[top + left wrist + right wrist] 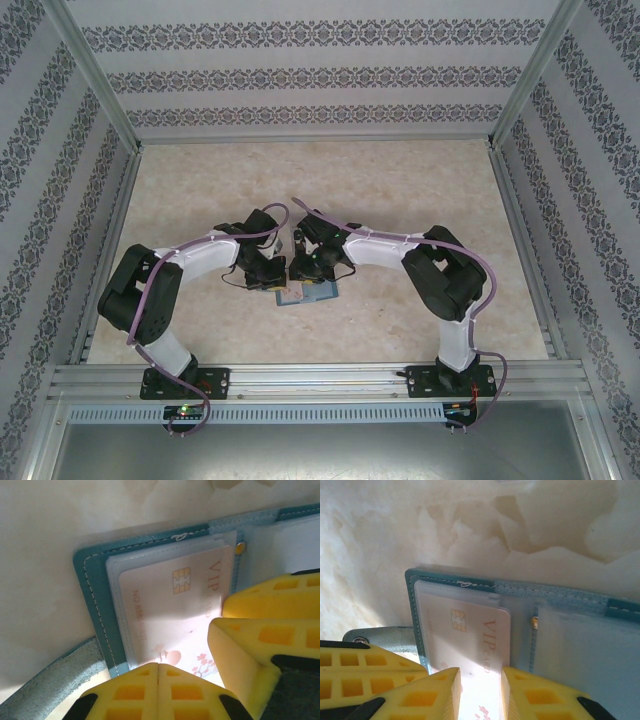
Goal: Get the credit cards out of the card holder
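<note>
Marbled tabletop [400, 180]: one open teal card holder [92, 600], its one visible VIP card [165, 615] cut off at bottom by left gripper [158, 690], fingers together; right gripper [481, 690] parted.

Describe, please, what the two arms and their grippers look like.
Both the left arm and right arm have white links between bulky black joints, on black bases, with a mauve cable looped along each. The left gripper and right gripper carry bright yellow wedge-shaped fingers moulded with rectangular recesses, backed in black.
</note>
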You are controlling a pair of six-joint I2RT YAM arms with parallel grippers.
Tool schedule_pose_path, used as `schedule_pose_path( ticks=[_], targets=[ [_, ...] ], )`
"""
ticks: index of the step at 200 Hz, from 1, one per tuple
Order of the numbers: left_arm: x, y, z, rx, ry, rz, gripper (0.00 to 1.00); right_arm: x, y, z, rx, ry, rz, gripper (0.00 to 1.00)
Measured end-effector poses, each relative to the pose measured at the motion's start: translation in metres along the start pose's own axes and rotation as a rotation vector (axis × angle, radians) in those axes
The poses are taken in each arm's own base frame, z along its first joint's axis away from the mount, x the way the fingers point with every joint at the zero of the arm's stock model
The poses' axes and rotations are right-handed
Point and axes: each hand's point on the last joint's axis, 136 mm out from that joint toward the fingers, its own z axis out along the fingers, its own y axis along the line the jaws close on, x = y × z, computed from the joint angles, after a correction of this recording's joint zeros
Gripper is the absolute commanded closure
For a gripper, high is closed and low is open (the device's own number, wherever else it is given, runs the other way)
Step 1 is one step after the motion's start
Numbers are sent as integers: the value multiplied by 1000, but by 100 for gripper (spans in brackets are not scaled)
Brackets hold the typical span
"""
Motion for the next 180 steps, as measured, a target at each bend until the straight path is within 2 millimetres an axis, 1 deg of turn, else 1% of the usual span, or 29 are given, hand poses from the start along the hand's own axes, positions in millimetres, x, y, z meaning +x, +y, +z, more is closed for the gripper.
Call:
schedule_pose_path(
  ticks=[54,111,180],
  targets=[
    [2,3,1,-8,4,2,100,0,0,0,2,1,-1,67],
    [-1,13,5,-57,-8,13,100,-2,-6,-3,49,-5,-8,63],
    [-2,14,4,-71,-9,19,100,-2,-8,-5,68,-8,-15,61]
  ],
)
